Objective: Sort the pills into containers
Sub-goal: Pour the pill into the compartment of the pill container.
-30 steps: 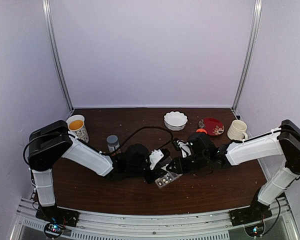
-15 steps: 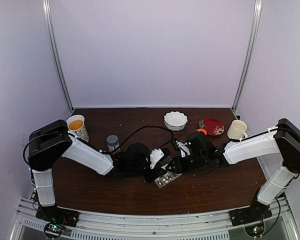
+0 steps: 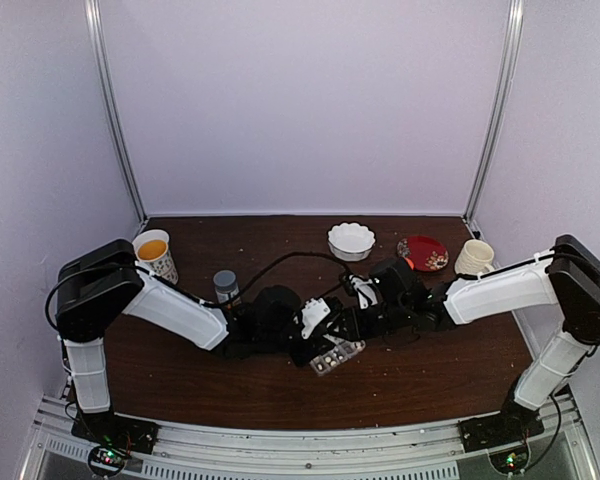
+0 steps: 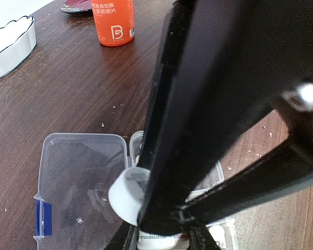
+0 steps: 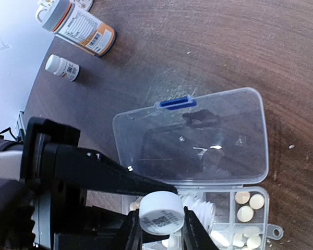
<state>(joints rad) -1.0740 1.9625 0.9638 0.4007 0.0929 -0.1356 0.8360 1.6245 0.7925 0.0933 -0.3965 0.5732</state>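
Pills [image 5: 243,198] were round, pale tan, a few per cell, in the end compartments of the organizer box [image 5: 198,130]; the arms hid the other cells. Box lay mid-surface [image 3: 230,395] between both arms, lid open flat beside the tray, blue latch [image 5: 176,102] on the lid's free edge. Right pincer [image 5: 161,223] was narrow, clamped on a small white bottle [image 5: 159,208] with a barcode label, held just above the compartments. A ribbed white part showed right beside it; couldn't tell if it was neck or cap. Left pincer [image 4: 159,240] sat opposite, fingers close on either side of a white labelled piece at the bottom edge of its view. The right arm blocked most of it, so couldn't tell whether it was gripping. Second white bottle [image 5: 62,67] stood apart from the box on the left-arm side, near an amber labelled bottle [image 5: 86,32]. Orange bottle with white lettering [image 4: 113,21] stood upright beyond the box, white scalloped bowl [image 4: 10,44] off to its side. Red plate [image 3: 422,252] and cream mug [image 3: 474,259] were at the back right, patterned cup [image 3: 155,255] at the back left.
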